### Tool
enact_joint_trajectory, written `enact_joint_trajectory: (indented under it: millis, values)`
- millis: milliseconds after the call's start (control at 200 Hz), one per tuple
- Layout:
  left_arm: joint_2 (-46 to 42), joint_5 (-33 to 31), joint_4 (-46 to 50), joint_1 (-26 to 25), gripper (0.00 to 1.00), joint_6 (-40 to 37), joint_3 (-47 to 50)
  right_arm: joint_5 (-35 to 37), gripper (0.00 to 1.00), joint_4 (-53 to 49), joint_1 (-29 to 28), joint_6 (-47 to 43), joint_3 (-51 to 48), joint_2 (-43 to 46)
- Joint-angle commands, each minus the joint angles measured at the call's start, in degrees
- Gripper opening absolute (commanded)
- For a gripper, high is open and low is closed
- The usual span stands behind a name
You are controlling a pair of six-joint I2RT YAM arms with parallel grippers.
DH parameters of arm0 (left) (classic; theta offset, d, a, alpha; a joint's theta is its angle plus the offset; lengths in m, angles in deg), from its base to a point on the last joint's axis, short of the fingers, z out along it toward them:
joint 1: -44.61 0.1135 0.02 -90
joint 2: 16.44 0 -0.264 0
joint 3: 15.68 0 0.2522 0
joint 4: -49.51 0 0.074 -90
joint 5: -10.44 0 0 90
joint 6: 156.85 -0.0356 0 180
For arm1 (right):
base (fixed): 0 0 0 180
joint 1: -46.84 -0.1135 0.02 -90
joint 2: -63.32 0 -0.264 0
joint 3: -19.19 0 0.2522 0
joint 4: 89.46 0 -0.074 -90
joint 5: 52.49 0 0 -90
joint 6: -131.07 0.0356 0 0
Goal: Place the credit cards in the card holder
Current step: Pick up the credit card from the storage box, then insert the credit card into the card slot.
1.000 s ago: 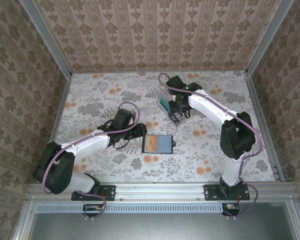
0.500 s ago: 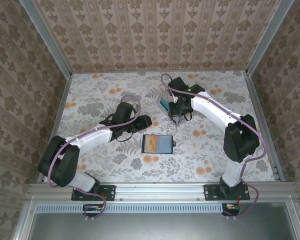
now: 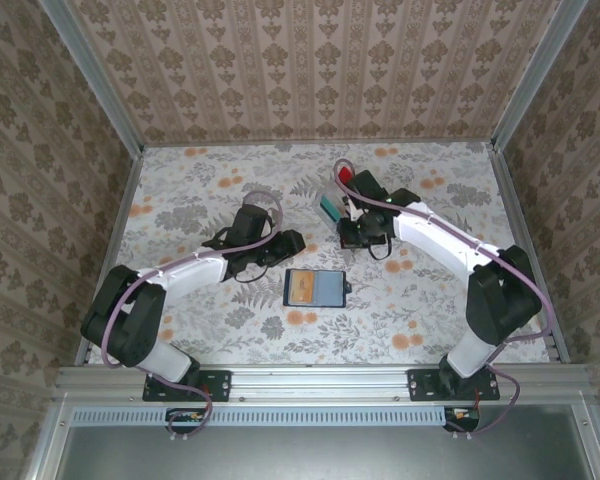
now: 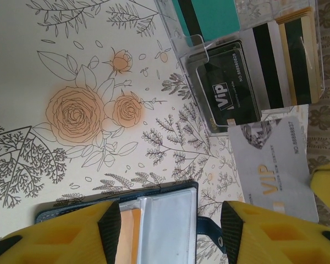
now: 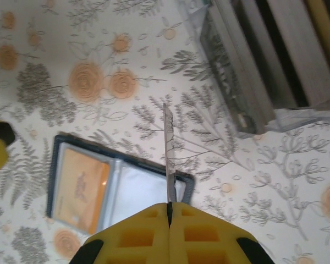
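right gripper point(image 5: 169, 209) pinching 1 grey card point(image 5: 168, 159) near open wallet point(image 5: 137, 192) | left gripper point(image 4: 170, 225) half-wide, empty, beside wallet | 1 orange card point(image 5: 80, 187) inside

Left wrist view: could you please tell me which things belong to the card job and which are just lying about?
Job: open card holder; white-grey VIP card, gripped by the right end effector; black VIP card; teal card.
Lying about: clear slotted rack; floral table cover.
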Motion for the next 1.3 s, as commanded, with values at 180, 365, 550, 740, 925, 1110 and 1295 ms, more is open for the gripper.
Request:
enact_joint_trajectory:
  millis: [180, 365, 550, 740, 925, 1110, 1295]
  values:
    - [0.38, 1.05, -1.7, 0.16, 0.53, 1.5, 1.23, -0.65, 0.0, 6.88, -6.83, 9.3, -6.18, 3.09]
    - [0.36, 1.46, -1.94, -0.32, 0.49, 1.82, 2.7, 0.18, 0.0, 12.05, -9.74, 14.72, -10.81, 2.94]
    - [0.22, 1.93, -2.4, -1.1, 0.46, 2.35, 4.76, 0.93, 0.0, 15.76, -12.1, 18.88, -13.76, 2.14]
    - [0.72, 1.95, -3.63, -2.99, 0.41, 3.05, 5.44, 1.52, 0.0, 16.56, -13.51, 19.98, -14.49, 0.97]
    - [2.64, 1.88, -4.75, -4.93, 0.34, 4.05, 5.05, 0.92, 0.0, 16.83, -13.79, 20.53, -15.4, 0.74]
    - [4.94, 2.03, -5.56, -5.92, 0.29, 4.64, 4.5, 1.85, 0.02, 16.13, -13.98, 20.99, -15.6, 0.42]
    - [6.67, 2.14, -5.61, -6.65, 0.27, 4.64, 3.85, 0.28, 0.05, 17.39, -14.06, 21.04, -15.62, -1.03]
